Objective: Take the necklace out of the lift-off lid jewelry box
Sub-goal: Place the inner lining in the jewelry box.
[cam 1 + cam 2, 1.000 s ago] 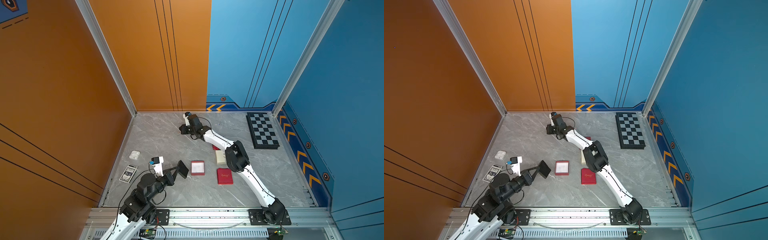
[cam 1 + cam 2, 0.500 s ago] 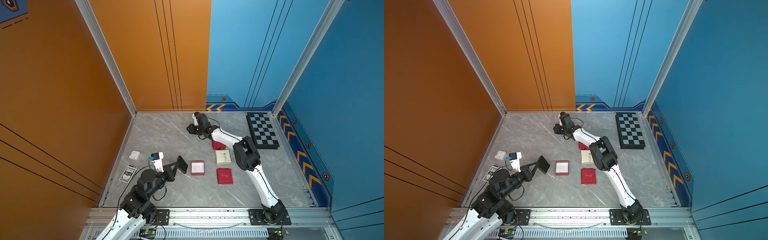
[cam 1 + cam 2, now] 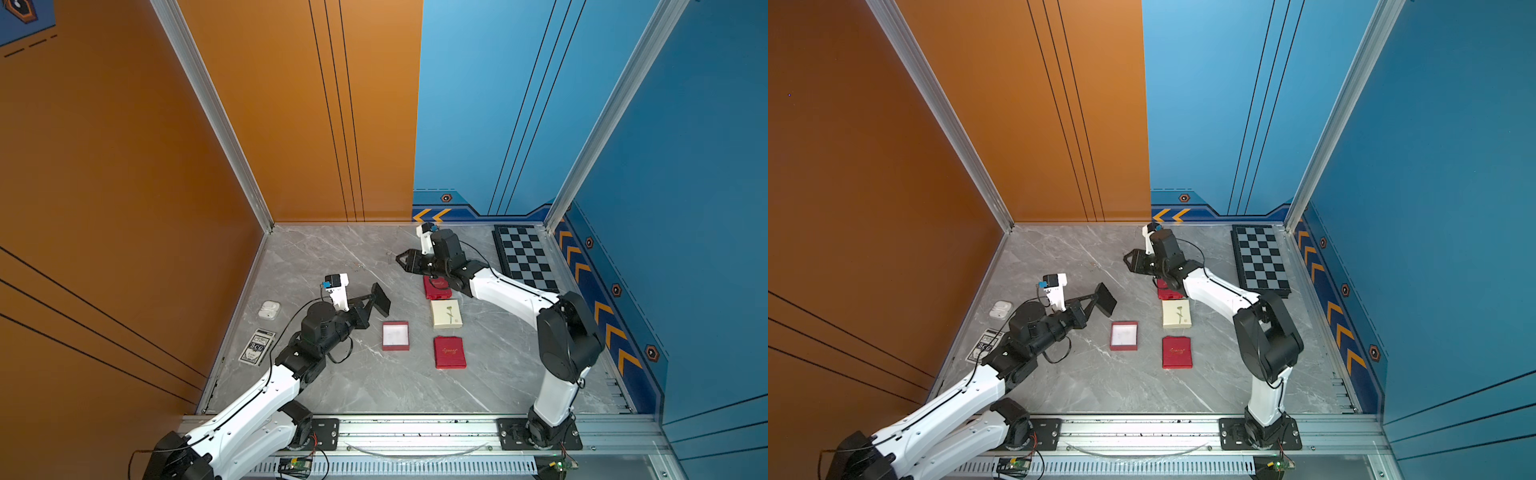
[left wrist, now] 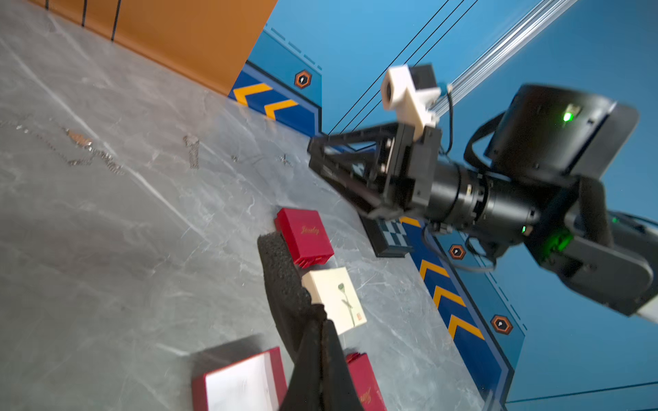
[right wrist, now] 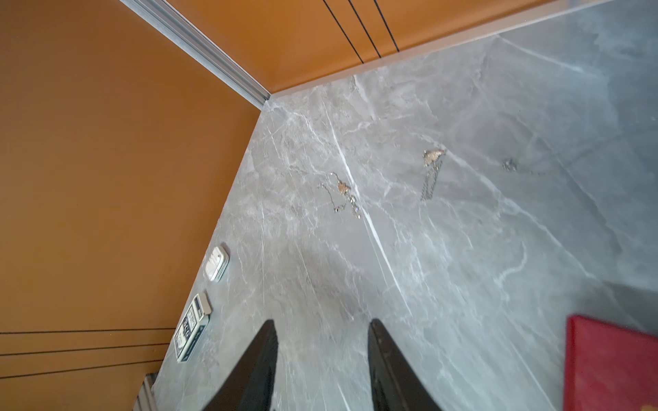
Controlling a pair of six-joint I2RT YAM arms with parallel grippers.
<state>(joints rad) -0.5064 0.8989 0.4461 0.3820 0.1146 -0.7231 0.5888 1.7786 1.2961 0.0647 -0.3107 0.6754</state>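
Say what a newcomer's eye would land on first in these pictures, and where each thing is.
The left gripper stands out, shut on a black foam pad held in the air beside the open red box with its white lining. Across the marble table, the right gripper hangs open, with thin necklaces lying loose ahead of it. A checkerboard fills the far right corner.

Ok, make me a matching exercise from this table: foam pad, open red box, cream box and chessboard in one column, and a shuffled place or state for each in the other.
Things:
1. black foam pad
2. open red box
3. cream box
4. chessboard

Places or states:
A. flower printed on top
B. far corner, on the robot's right
C. held up in the air
D. white lining showing

Pairs: 1-C, 2-D, 3-A, 4-B
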